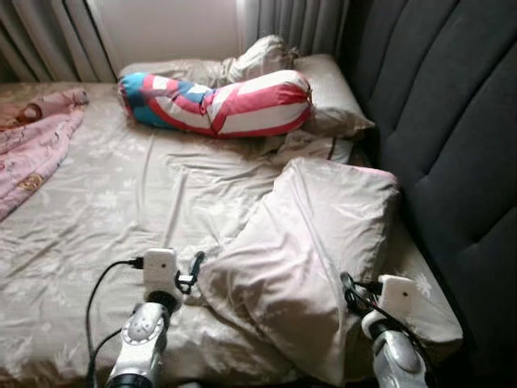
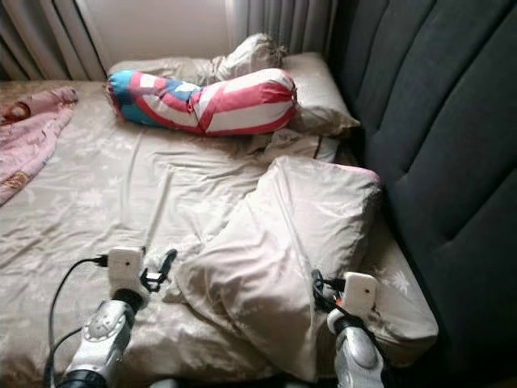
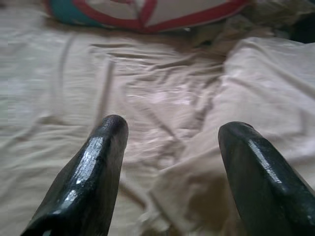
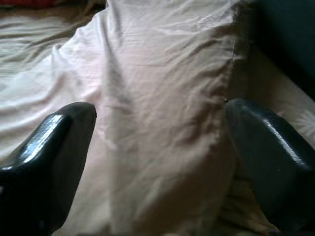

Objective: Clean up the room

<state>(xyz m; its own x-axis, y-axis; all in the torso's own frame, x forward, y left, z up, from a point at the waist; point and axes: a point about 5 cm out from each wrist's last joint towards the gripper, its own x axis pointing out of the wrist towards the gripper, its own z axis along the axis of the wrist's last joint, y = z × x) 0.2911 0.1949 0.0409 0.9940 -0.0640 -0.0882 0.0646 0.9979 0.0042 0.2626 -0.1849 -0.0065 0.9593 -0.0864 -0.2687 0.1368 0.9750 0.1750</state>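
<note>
Two spread end effectors, left [image 3: 170, 162] and right [image 4: 160, 147], flank one rumpled beige pillow [image 1: 307, 259].

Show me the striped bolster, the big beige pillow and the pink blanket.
Red, white and blue striped bolster [image 1: 234, 105]: left eye view, its middle.
Large beige pillow [image 1: 311, 242]: left eye view, centre of its face.
Pink patterned blanket [image 1: 32, 149]: left eye view, its folds.

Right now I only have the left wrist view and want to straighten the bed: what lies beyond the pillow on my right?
Observer: A dark padded headboard runs along that side.
Operator: Where is the right gripper?
Observer: The right gripper is open, fingers either side of the pillow's near end.
Operator: Anything else to tidy?
Observer: A pink blanket lies at the bed's far left edge.
</note>
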